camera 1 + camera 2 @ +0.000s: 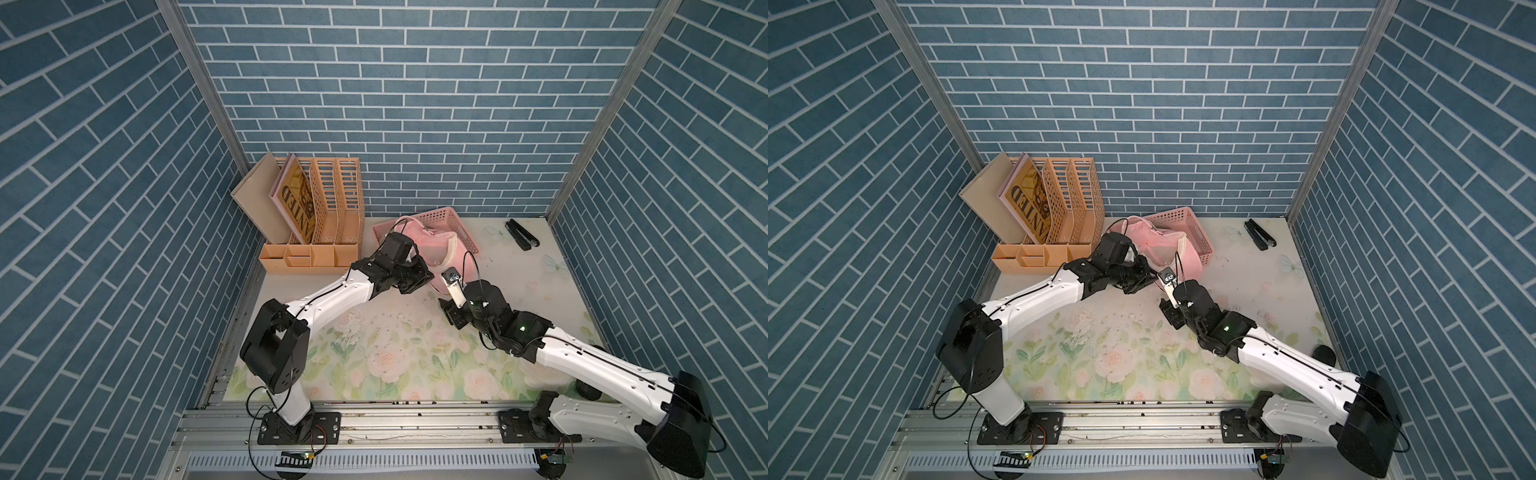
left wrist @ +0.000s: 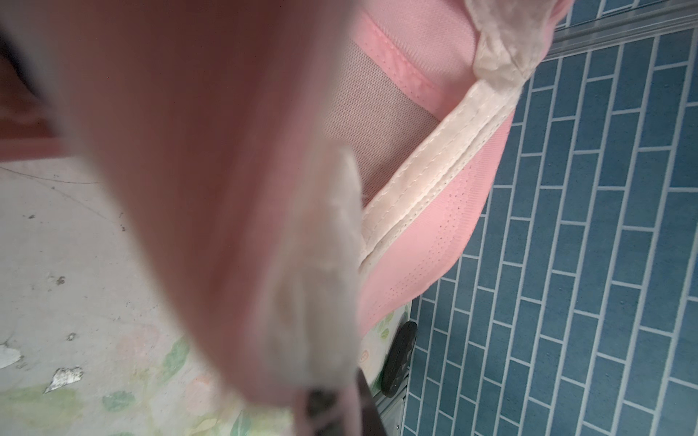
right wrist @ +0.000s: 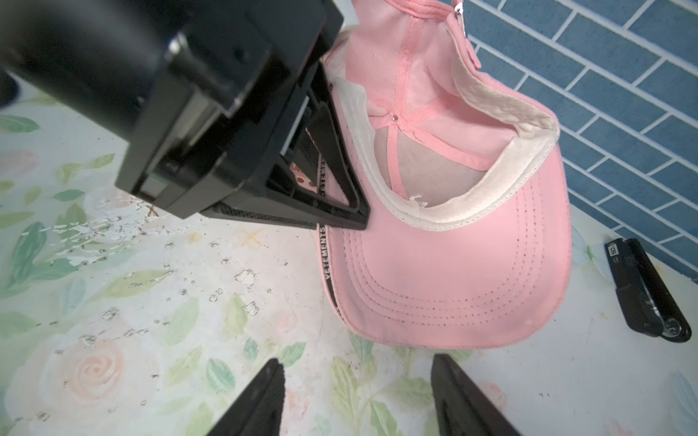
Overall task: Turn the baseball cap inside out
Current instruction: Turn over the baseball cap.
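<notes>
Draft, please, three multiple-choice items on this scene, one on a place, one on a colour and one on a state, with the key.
1. Where does the black stapler lie on the table?
A. at the front edge
B. near the far right corner
C. near the far left corner

2. What colour is the sweatband inside the baseball cap?
A. black
B. cream
C. blue

3. How does the right gripper stand?
A. open, holding nothing
B. shut on the brim
C. shut on the stapler

Key:
1 B, it lies by the far right walls in both top views.
2 B, the right wrist view shows a cream band.
3 A, its jaws stand apart, short of the brim.
</notes>
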`<action>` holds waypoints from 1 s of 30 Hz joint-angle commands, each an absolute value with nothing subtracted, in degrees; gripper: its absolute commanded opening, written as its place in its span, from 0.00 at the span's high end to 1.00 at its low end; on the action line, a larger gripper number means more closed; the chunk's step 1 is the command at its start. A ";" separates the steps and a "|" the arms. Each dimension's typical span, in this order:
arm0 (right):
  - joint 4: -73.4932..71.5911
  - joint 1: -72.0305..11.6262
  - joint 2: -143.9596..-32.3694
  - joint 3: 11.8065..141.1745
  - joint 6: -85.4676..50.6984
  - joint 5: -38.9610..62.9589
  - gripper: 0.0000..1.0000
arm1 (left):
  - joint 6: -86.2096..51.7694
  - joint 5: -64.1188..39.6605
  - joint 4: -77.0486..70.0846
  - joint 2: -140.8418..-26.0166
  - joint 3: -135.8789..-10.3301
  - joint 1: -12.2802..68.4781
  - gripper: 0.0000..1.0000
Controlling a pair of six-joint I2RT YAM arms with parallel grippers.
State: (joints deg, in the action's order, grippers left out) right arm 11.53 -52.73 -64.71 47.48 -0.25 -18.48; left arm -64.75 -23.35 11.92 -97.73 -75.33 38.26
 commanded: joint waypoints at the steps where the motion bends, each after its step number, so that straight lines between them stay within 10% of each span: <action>1: 6.70 -53.17 -67.11 46.86 2.50 -20.68 0.35 | -64.55 -22.35 12.73 -96.08 -76.89 38.27 1.00; 19: -2.56 -48.30 -74.97 47.89 5.36 -21.92 0.40 | -65.43 -24.00 9.66 -92.82 -72.79 39.53 1.00; 30: -5.32 -46.09 -77.05 48.66 7.21 -19.32 0.93 | -65.78 -25.89 7.17 -92.66 -71.78 39.64 1.00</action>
